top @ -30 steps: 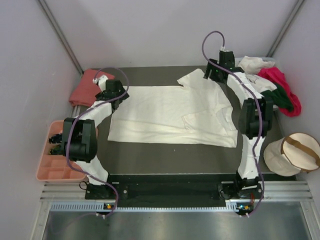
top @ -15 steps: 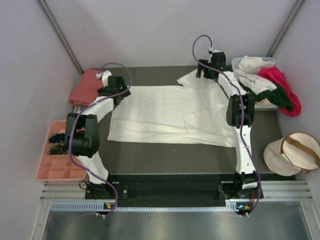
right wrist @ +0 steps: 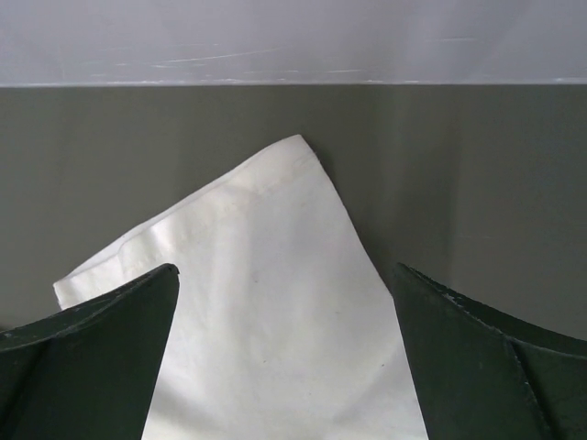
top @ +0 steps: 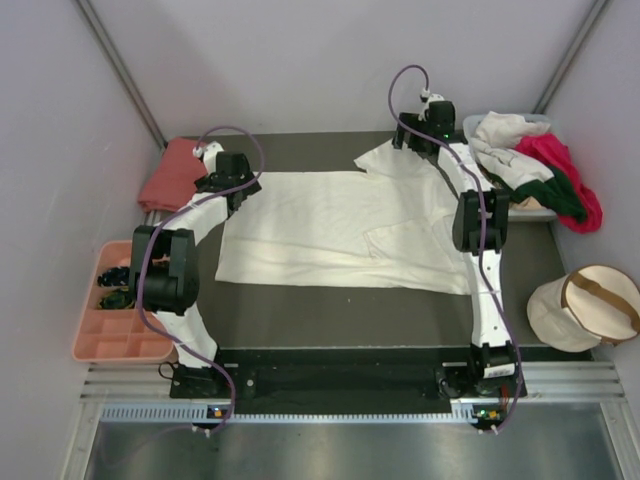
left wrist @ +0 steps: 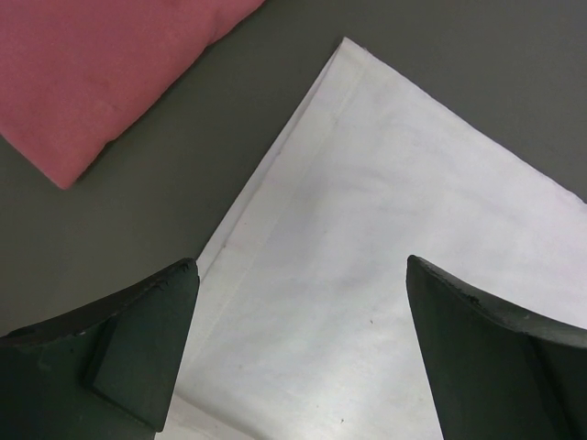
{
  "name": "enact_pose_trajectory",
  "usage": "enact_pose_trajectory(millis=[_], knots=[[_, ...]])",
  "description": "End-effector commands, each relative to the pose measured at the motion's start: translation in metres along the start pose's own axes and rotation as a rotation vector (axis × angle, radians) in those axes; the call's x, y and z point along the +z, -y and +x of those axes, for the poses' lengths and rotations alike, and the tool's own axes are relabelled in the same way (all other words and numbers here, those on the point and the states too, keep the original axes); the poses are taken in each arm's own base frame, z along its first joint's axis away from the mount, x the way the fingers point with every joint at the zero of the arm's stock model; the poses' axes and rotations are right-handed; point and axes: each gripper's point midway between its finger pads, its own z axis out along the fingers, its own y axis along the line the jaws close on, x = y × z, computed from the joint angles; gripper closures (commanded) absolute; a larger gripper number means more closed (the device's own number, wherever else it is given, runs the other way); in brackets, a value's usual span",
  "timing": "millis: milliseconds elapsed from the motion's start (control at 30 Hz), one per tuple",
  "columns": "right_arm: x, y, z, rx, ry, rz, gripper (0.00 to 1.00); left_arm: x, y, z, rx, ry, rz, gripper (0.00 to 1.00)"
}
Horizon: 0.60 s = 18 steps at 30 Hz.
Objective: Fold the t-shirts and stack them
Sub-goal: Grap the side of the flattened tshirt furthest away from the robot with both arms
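Observation:
A large cream-white t-shirt [top: 340, 225] lies spread flat on the dark table. My left gripper [top: 231, 172] hangs open above its far left corner; in the left wrist view that corner [left wrist: 385, 202] shows between the spread fingers of the gripper [left wrist: 301, 266]. My right gripper [top: 423, 128] is open over the far right sleeve, whose tip [right wrist: 257, 220] points at the back wall between the fingers of the gripper [right wrist: 285, 269]. Neither gripper holds anything. A folded salmon-pink t-shirt [top: 172, 175] lies at the far left, also seen by the left wrist [left wrist: 101, 64].
A heap of white, magenta and dark green shirts [top: 540, 170] fills a bin at the far right. A round beige pouch with a tan strap [top: 585, 305] sits at the near right. A pink compartment tray [top: 115, 325] is at the near left. The back wall stands close behind the sleeve.
My right gripper has opened fully and its arm has stretched out over the far sleeve. The left arm shifted slightly toward the back and then stayed still.

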Motion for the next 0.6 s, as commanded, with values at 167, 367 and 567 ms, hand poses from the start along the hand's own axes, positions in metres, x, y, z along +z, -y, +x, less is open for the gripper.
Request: enact_pose_trajectory(millis=[167, 367, 567], knots=[[-0.002, 0.022, -0.011, 0.074, 0.020, -0.021, 0.01, 0.000, -0.002, -0.001, -0.011, 0.013, -0.013, 0.01], [-0.004, 0.031, 0.005, 0.183, -0.035, -0.065, 0.02, -0.002, -0.001, 0.002, -0.018, 0.001, -0.004, 0.01], [-0.002, 0.039, 0.016, 0.341, -0.074, -0.166, 0.05, -0.007, -0.005, 0.000, -0.020, 0.009, -0.014, 0.01]])
